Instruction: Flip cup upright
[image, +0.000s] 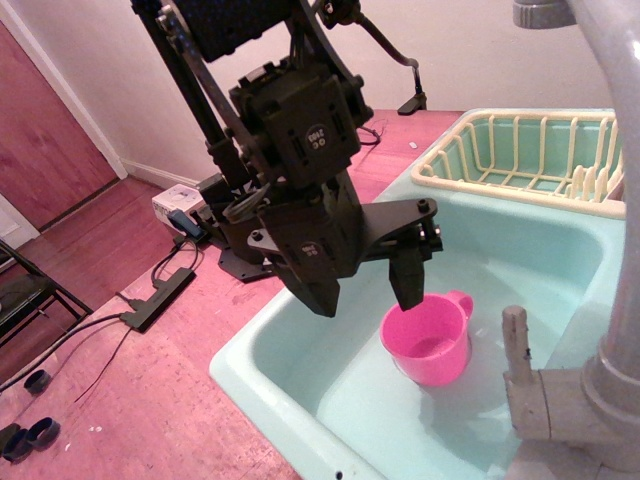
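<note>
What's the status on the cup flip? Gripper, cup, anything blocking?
Gripper open, just above the rim, holding nothing. Pink cup upright in the sink, mouth up, handle to the right. Faucet nearby, not in the way.

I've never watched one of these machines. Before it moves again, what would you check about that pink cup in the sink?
1. Cup upright, mouth up: ok.
2. Cup standing on the sink floor: ok.
3. Claw open: ok, fingers spread wide.
4. Claw clear of cup: cannot tell; one finger ends right at the rim.
5. Cup handle free, facing away from the claw: ok.
6. Faucet out of the claw's way: ok.
</note>
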